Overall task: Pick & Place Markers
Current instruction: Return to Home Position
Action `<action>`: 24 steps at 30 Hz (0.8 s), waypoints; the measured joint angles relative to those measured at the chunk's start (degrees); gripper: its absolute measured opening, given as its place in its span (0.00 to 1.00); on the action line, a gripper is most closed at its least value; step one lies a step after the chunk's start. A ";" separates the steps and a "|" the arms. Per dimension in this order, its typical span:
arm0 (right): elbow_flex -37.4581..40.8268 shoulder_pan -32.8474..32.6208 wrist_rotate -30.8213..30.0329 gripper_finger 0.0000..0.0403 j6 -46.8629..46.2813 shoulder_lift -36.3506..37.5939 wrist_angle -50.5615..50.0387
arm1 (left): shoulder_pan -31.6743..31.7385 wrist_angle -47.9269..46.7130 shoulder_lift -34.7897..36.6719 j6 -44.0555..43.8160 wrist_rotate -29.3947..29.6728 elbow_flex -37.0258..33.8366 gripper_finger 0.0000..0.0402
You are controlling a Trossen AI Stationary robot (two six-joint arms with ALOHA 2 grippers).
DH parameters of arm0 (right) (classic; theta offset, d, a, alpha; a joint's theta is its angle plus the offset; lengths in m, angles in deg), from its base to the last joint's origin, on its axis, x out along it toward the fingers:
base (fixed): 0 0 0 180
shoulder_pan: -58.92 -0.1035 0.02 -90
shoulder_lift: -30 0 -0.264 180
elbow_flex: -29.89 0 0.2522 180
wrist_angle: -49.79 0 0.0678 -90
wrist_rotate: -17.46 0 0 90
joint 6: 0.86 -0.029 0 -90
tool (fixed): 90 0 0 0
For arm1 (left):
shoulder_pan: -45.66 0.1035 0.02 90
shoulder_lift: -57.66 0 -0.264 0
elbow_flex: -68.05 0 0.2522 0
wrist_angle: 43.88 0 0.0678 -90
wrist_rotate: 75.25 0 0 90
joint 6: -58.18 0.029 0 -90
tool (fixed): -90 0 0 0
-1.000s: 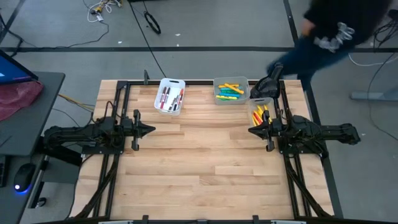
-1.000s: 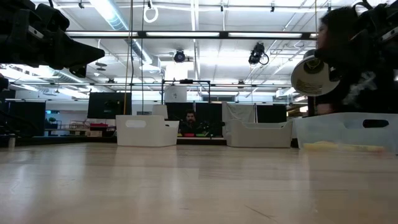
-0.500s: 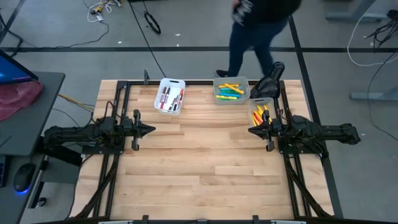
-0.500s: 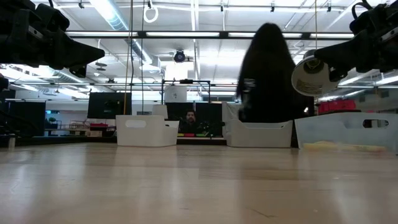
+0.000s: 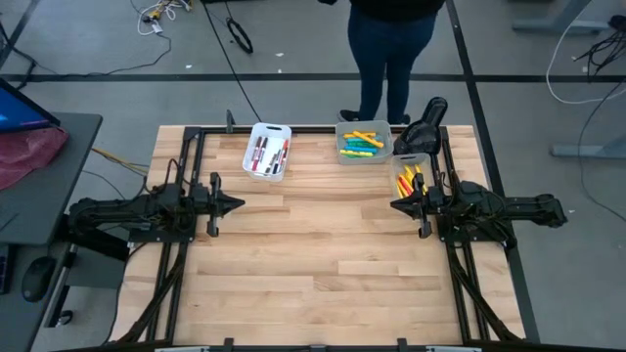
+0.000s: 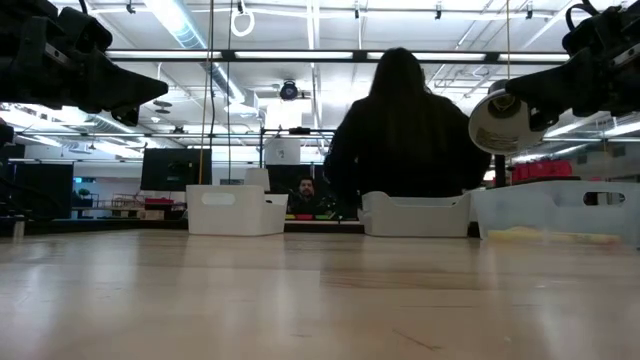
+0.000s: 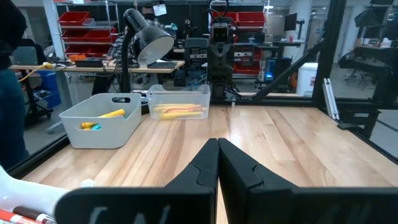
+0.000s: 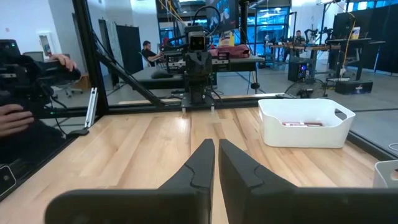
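Both pairs of jaws are pressed together with nothing between them: the left gripper [image 7: 217,147] and the right gripper [image 8: 216,147] face each other across the middle of the table [image 5: 313,264], well apart and raised off the wood. No markers [image 5: 363,136] lie loose on the table; they sit in 3 bins at the far side: dark and red ones in the white bin [image 5: 267,152], yellow and green in the grey bin [image 5: 364,144], yellow and red in the clear bin [image 5: 408,176] just beside the right arm. The job looks done, so I'd say the risks are mostly outside it. A person [image 5: 391,44] stands at the far edge right behind the grey bin, and a reach in could tip it or meet an arm if either swings. The lamp [image 5: 426,121] also stands near the right arm, and the clear bin could be nudged by that arm's gripper.
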 joint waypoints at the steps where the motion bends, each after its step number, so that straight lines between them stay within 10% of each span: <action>1: 0.00 0.00 0.00 0.07 0.00 0.00 0.00 | 0.00 -0.48 0.57 0.28 -0.46 0.03 0.03; 24: -0.02 -0.02 0.00 0.07 0.02 -0.02 -0.04 | -3.19 1.98 0.59 6.00 -7.12 -0.02 0.03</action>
